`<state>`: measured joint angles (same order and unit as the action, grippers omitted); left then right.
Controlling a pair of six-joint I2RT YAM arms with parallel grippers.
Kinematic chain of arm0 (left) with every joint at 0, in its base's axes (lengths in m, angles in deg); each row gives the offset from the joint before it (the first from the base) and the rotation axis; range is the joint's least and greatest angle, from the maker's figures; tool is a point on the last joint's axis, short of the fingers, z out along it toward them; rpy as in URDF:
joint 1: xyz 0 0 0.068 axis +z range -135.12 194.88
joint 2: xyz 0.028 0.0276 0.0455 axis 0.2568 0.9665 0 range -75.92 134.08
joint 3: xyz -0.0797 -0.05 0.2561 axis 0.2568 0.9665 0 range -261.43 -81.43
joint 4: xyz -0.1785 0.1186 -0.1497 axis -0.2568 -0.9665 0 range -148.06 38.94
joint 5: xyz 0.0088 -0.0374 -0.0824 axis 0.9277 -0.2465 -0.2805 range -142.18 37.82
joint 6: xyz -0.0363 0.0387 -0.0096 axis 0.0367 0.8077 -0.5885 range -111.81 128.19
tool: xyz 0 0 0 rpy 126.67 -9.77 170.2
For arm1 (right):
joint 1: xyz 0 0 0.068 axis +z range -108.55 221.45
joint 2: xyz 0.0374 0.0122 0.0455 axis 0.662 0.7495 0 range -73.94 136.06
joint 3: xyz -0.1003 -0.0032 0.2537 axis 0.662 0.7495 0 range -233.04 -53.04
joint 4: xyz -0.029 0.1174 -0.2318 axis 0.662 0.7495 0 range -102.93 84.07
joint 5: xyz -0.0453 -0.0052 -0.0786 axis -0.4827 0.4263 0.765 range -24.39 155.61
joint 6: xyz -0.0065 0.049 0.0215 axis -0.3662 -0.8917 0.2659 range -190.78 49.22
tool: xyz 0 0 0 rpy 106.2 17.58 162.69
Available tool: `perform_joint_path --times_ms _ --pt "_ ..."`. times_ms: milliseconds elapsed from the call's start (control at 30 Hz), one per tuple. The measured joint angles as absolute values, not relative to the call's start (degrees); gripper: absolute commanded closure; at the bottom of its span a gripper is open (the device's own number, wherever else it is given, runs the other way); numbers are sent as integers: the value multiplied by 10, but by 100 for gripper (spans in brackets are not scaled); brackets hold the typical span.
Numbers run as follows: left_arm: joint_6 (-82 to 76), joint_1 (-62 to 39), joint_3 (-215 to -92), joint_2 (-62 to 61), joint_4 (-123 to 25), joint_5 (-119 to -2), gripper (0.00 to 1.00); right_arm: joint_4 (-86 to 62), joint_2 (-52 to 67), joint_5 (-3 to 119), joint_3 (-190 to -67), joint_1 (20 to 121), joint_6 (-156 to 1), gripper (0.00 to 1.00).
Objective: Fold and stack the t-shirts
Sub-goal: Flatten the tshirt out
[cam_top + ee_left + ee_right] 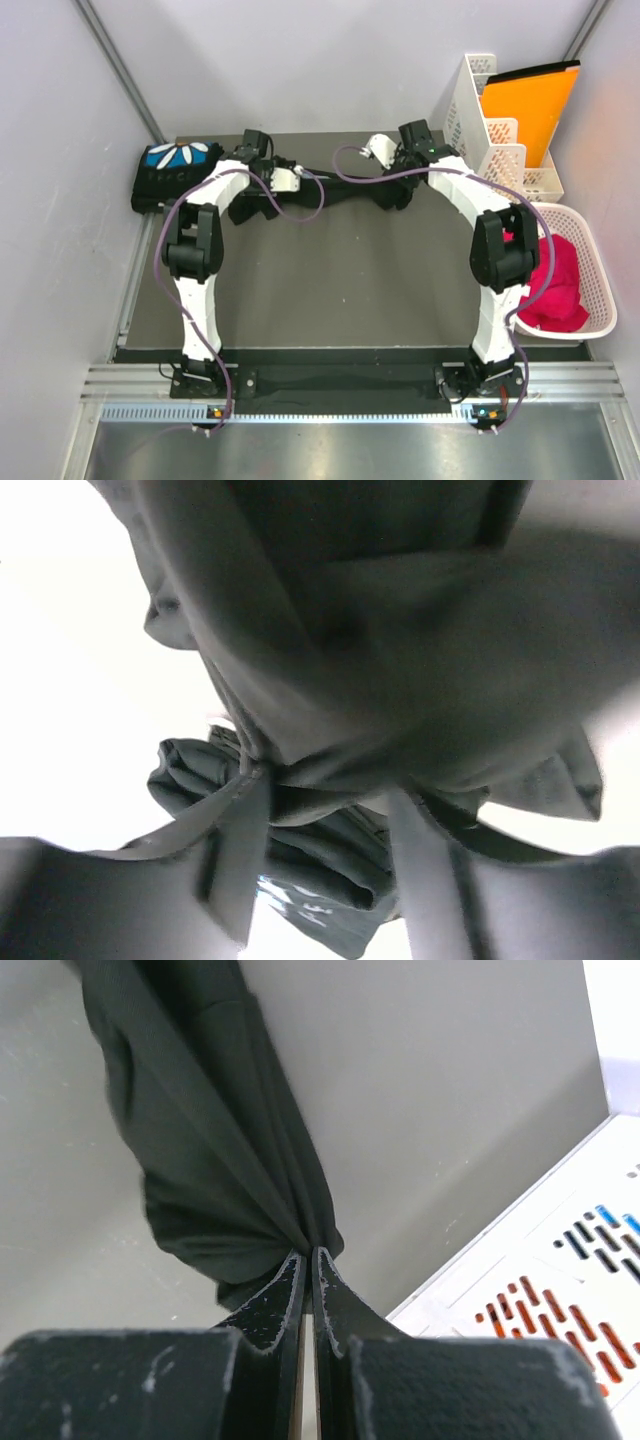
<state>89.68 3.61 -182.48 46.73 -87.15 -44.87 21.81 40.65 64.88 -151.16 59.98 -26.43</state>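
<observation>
White-walled bay, dark table (pixel 340 300): a black t-shirt (pixel 350 190) is strung between both arms, left of the white rack (pixel 487 140).

Top view only: the petal-print t-shirt (pixel 172 170) lies folded at the far corner, well apart from the rack. Both arms reach forward with elbows raised and wrists turned toward each other. Right wrist view only: the right end effector (pixel 308 1260) is clenched on a gathered bunch of the black t-shirt, with the rack wall near it. Left wrist view only: the left end effector (pixel 320 900) is released, its jaws standing apart. The black cloth is draped over and ahead of it, blurred. Below it shows a crumpled part of the same t-shirt with a pale blue print edge.
</observation>
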Motion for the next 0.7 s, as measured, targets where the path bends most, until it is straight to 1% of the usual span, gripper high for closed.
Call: perform_joint_path --times_ms 33,67,100,167,233,267,367,600,700 --pt "894 38 -1823 467 -867 -449 25 218 406 651 -1509 598 -264 100" --pt "895 39 -1822 467 -864 -449 20 222 406 651 -1508 597 -264 100" --pt "894 40 -1820 467 -860 -450 16 224 406 652 -1504 595 -264 96" --pt "892 42 -1818 466 -855 -450 16 232 406 655 -1501 593 -261 84" --pt "891 44 -1815 461 -852 -451 17 240 406 657 -1498 591 -256 79" --pt "890 44 -1813 455 -852 -452 17 245 407 659 -1498 592 -252 70" --pt "888 44 -1804 431 -847 -456 17 249 408 662 -1498 592 -250 57" --pt "869 41 -1757 334 -822 -490 19 259 429 672 -1509 593 -245 58" --pt "854 35 -1747 301 -826 -518 20 274 429 649 -1511 593 -233 58"
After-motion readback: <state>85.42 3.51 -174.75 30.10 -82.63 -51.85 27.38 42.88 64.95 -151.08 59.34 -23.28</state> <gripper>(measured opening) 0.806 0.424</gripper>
